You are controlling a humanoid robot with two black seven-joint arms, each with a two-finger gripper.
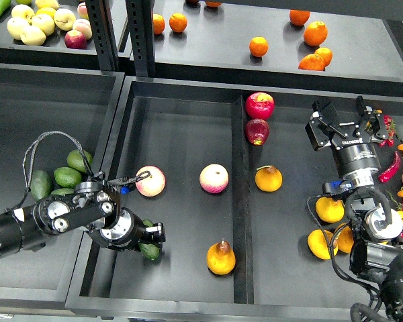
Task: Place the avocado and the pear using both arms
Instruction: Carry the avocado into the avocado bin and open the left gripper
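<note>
My left gripper (154, 236) is low in the front left of the middle tray (181, 127), shut on the green avocado (150, 251), which shows just under the fingers. The orange-yellow pear (221, 257), with a brownish neck, stands upright near the tray's front, just left of the divider (240, 201) and apart from the left gripper. My right gripper (342, 114) is open and empty over the right compartment, far from both fruits.
Two pink-yellow apples (150, 180) (214, 178) lie mid-tray. Two red apples (260, 105) and a round orange-yellow fruit (269, 178) lie right of the divider. Stubby green avocados (67, 176) sit in the left tray. Orange-yellow fruits (330, 209) lie by my right arm.
</note>
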